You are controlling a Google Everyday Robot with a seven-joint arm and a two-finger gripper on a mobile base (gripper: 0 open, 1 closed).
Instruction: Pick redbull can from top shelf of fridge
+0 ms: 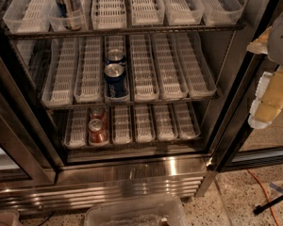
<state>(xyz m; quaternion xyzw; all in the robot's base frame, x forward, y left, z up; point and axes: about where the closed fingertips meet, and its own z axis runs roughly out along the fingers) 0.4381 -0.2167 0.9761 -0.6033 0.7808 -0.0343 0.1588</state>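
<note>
Our gripper (pixel 269 98) sits far right by the fridge (pixel 132 173) frame, and we can't tell how open it is. The redbull can (pixel 68 6) stands in a left lane of the top shelf (pixel 132 31). It's tall and skinny, so a sideways bump going in probably tips it.

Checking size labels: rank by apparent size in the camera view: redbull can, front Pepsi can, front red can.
1. redbull can, top cropped
2. front Pepsi can
3. front red can
Claw: right edge, outside the fridge.
</note>
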